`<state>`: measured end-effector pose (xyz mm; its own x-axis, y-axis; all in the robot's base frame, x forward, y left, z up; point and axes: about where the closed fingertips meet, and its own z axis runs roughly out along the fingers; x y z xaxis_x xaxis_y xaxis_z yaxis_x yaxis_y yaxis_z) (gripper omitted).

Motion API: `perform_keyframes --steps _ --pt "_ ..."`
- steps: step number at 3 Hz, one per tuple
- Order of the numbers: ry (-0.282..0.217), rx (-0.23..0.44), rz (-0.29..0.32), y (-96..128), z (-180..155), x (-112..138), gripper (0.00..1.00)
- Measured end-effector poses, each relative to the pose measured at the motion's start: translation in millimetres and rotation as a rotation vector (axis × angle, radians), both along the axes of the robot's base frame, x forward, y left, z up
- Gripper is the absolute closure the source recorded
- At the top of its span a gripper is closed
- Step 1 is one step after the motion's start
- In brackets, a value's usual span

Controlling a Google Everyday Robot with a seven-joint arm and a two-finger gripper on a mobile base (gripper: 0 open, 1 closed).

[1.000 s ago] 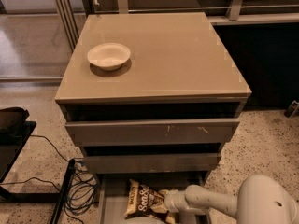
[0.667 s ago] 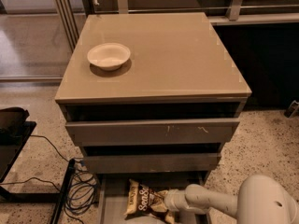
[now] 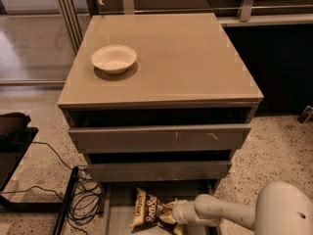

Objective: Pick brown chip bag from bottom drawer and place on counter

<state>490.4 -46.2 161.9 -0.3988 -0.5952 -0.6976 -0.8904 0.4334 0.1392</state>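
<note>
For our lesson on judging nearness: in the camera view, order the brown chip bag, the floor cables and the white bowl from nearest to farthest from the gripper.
The gripper is down at the bottom drawer.
1. brown chip bag: right beside it, in that drawer.
2. floor cables: on the floor beside the cabinet.
3. white bowl: up on the counter.

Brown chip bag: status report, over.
Gripper low in bottom drawer, at brown chip bag right end. Bag lies in drawer, not yet on counter. White bowl on counter's left side.

Pincer at brown chip bag in bottom drawer; white bowl on counter.
</note>
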Motion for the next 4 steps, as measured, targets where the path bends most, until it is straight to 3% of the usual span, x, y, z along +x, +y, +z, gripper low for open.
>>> perform_keyframes --steps 4 --pt "-0.08 0.039 0.026 -41 112 -22 1.0"
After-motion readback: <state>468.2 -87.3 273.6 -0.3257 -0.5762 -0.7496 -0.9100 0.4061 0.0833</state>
